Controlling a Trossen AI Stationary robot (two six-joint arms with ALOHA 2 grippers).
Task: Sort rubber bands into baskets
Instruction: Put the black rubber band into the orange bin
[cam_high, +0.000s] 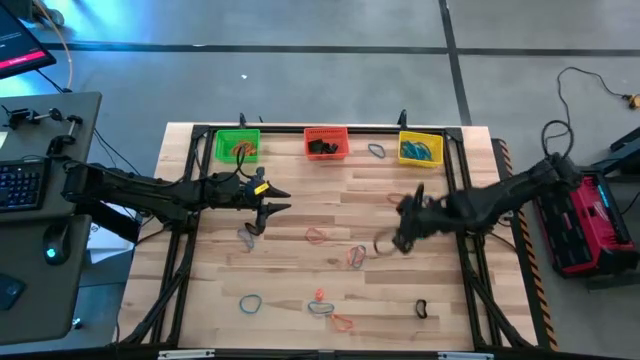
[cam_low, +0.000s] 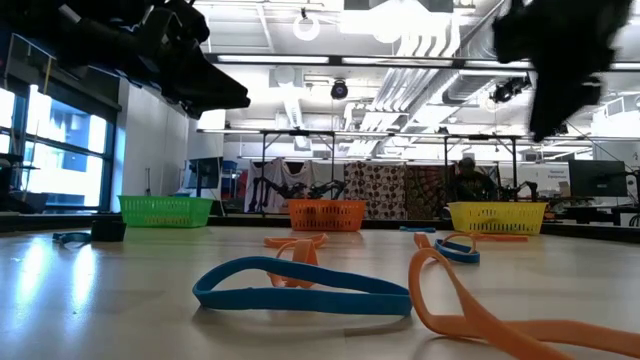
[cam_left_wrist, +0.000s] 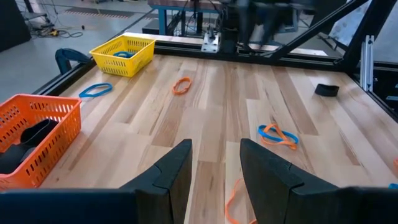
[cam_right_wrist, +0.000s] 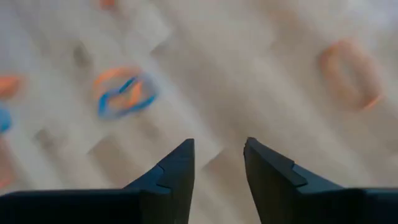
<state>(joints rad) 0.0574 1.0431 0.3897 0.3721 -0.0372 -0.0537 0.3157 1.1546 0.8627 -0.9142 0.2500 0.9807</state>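
Pale wood-plank table (cam_high: 300, 270), both dark arms out over it from opposite sides.

Baskets along the far edge, well beyond both claws: green basket (cam_high: 237, 146), red-orange basket (cam_high: 326, 143), yellow basket (cam_high: 420, 148). Each already holds a few bands.

Left gripper (cam_left_wrist: 214, 165): fingers apart, nothing between them, held above the boards. From the high view a greyish band (cam_high: 247, 236) lies below the gripper's body, well behind its tips; an orange band (cam_high: 317, 236) sits farther out toward the middle.

Right gripper (cam_right_wrist: 217, 165): fingers apart, empty, over bare wood. A tangled blue-and-orange pair (cam_high: 356, 256) is a little farther inward.

Loose bands toward the near edge, well apart from both claws: teal loop (cam_high: 250, 302), orange loop (cam_high: 343, 322), black one (cam_high: 421, 309).

Judgement: pick step, one band per claw. Do it well by lowering straight down with one finger inside the loop or both straddling a strand, closing flush at the boards. Avoid the tangled pair until separated, or two colours go together.
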